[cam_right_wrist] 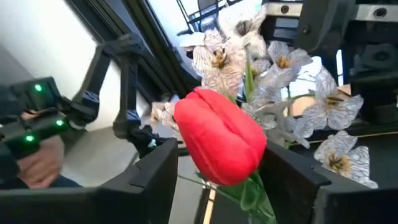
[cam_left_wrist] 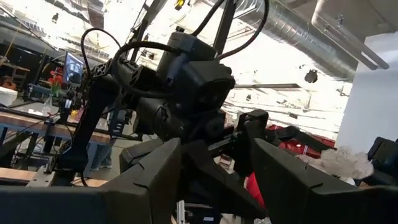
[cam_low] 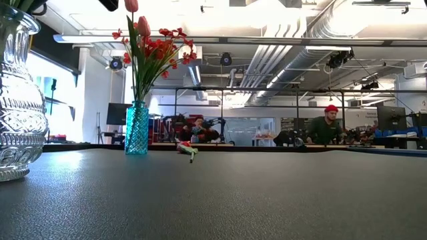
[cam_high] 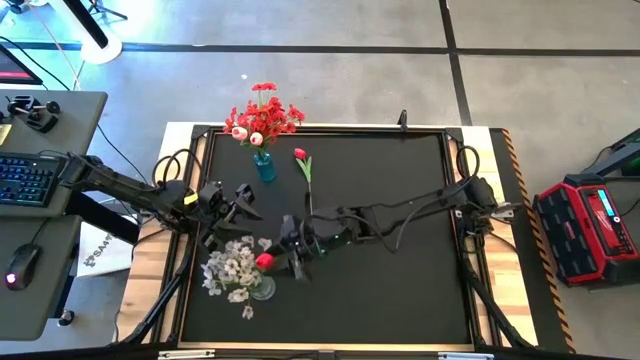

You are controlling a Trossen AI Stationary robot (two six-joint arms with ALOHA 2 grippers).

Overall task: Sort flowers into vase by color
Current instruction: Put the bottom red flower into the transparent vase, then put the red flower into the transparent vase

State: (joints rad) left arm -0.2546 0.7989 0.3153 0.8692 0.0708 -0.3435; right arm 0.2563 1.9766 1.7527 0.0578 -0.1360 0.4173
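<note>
While the right gripper (cam_high: 283, 252) reaches across the black mat (cam_high: 400, 260), its fingers are closed on a red tulip (cam_right_wrist: 221, 137), the bloom sitting between the two dark fingers in the right wrist view and its green stem running back toward the wrist; just past the bloom stand the white flowers (cam_high: 230, 268) in a clear glass vase (cam_low: 19, 93), close beside the gripper; the left gripper (cam_high: 243, 200) hovers near the right one, on the far side of the white spray, its fingers spread apart with nothing between them; well beyond both, a blue vase (cam_high: 264, 167) holds red and pink flowers (cam_high: 262, 118), and another red tulip (cam_high: 303, 163) lies flat on the mat next to it.
</note>
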